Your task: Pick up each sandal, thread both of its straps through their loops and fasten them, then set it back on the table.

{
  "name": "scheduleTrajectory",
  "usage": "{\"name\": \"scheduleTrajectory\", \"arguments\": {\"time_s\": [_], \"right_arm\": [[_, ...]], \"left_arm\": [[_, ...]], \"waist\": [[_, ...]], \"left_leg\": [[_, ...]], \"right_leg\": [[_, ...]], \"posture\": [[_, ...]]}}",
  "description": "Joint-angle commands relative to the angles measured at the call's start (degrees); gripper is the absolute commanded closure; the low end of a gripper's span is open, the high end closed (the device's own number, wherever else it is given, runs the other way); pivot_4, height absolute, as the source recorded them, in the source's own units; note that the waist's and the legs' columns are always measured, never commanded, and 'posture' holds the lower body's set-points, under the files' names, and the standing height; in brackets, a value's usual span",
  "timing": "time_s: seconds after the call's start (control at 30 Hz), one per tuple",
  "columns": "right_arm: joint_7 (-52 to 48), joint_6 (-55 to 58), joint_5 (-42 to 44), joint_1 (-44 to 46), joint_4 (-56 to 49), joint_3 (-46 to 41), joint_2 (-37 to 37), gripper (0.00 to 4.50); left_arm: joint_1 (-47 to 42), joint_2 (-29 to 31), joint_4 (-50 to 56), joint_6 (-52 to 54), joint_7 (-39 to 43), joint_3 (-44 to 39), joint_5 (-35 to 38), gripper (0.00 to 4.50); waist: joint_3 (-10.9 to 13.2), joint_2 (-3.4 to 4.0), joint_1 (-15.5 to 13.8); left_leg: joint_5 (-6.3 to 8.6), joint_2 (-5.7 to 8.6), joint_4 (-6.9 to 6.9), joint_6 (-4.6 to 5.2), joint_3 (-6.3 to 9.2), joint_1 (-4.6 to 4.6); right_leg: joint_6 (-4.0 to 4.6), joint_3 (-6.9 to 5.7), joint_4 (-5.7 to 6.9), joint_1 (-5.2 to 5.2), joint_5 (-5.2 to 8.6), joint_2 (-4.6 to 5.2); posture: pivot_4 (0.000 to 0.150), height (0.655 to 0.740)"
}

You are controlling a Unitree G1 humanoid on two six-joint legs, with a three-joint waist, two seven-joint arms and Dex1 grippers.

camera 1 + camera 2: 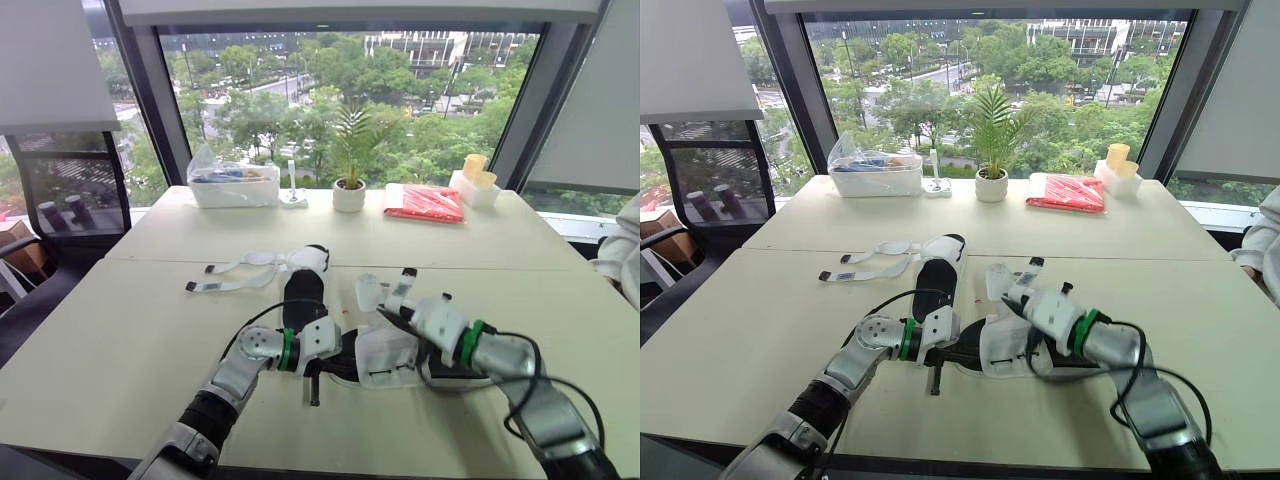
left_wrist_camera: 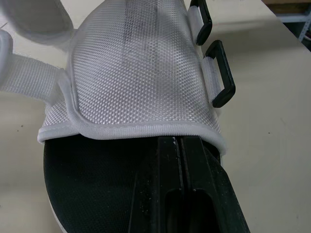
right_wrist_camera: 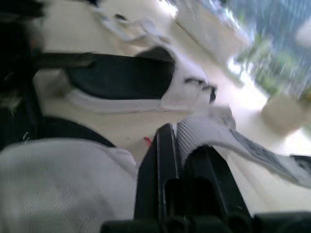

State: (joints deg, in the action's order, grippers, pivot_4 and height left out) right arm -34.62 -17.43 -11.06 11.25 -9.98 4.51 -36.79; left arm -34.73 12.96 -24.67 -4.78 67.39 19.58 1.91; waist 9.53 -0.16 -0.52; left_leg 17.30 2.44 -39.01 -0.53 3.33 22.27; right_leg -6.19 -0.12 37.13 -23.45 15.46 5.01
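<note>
Near sandal (image 1: 385,355): lies on the front table (image 1: 120,340) between the two grippers, close to the table's near edge. Its long axis runs crosswise, from the robot's left to its right. The rounded end of its black sole is at the left gripper; whether that end is heel or toe cannot be told.

Left gripper (image 2: 179,143): fingers closed together, lying along the black sole, with tips at the hem of the white mesh flap (image 2: 141,73). Whether they pinch the hem cannot be told. Two black loops (image 2: 221,73) stand on the flap's near edge.

Right gripper (image 3: 180,133): fingers closed on a white ribbed strap (image 3: 252,150), which runs out from between them, raised above the sandal.

Far sandal (image 1: 303,285): just behind the near one, long axis pointing away from the robot. Its loose straps (image 1: 235,275) lie flat, spread toward the robot's left.

Open room: bare tabletop to either side of the near sandal. A plant pot (image 1: 349,195), a red packet (image 1: 424,202) and a clear box (image 1: 233,183) stand well apart by the window.
</note>
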Motion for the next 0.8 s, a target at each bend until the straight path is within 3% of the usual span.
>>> {"name": "scheduleTrajectory", "arguments": {"time_s": [0.03, 0.2, 0.33, 0.53, 0.63, 0.8], "right_arm": [[18.35, -25.24, -22.17, -1.08, 4.53, 0.51, -5.15, 4.44], [41.9, -38.76, -42.64, -0.71, 12.94, 2.64, -9.29, 4.44], [60.54, -36.97, -57.37, -0.04, 17.19, 6.3, -12.52, 4.44], [66.27, -37.38, -58.02, 0.98, 20.51, 10.31, -15.43, 4.44], [63.93, -39.18, -53.2, 0.64, 20.29, 10.34, -16.91, 3.61], [54.51, -41.94, -41.33, -1.69, 17.1, 9.25, -21.48, 1.13]], "left_arm": [[0.78, -0.38, -1.74, 0.05, 1.51, 3.12, -1.37, 4.5], [0.54, -0.63, -2.18, -0.4, 1.85, 3.34, -1.52, 4.5], [0.72, -0.81, -2.06, -0.33, 1.65, 3.28, -1.56, 4.5], [1.66, -0.71, -0.91, 0.27, 1.3, 3.21, -1.51, 4.5], [2.17, -0.53, -0.31, 0.52, 1.26, 3.16, -1.46, 4.5], [3.04, -0.31, 0.63, 0.97, 1.26, 3.21, -1.35, 4.5]], "waist": [[-0.01, -0.01, -0.11], [-0.02, -0.03, -0.16], [-0.05, -0.05, -0.21], [-0.1, -0.05, -0.2], [-0.11, -0.05, -0.2], [-0.11, -0.06, -0.12]], "left_leg": [[0.0, 0.05, 0.0, 0.0, 0.0, -0.04], [-0.17, 0.1, 0.0, -0.3, 0.01, -0.05], [-0.18, 0.12, 0.0, -0.32, 0.01, -0.07], [-0.17, 0.13, 0.01, -0.29, 0.03, -0.17], [-0.07, 0.1, 0.02, -0.12, 0.04, -0.24], [0.11, -0.05, 0.13, 0.2, 0.04, -0.86]], "right_leg": [[-0.01, 0.0, 0.0, 0.03, 0.01, 0.0], [-0.02, 0.03, 0.0, 0.04, 0.03, -0.01], [-0.02, 0.07, -0.01, 0.09, 0.03, -0.01], [0.0, 0.09, -0.07, 0.27, 0.04, -0.02], [0.0, 0.1, -0.09, 0.35, 0.04, -0.01], [-0.04, 0.1, -0.28, 0.99, 0.08, -0.01]], "posture": [[0.15, 0.7374], [0.15, 0.7374], [0.15, 0.7374], [0.15, 0.7374], [0.15, 0.7374], [0.15, 0.7374]]}}
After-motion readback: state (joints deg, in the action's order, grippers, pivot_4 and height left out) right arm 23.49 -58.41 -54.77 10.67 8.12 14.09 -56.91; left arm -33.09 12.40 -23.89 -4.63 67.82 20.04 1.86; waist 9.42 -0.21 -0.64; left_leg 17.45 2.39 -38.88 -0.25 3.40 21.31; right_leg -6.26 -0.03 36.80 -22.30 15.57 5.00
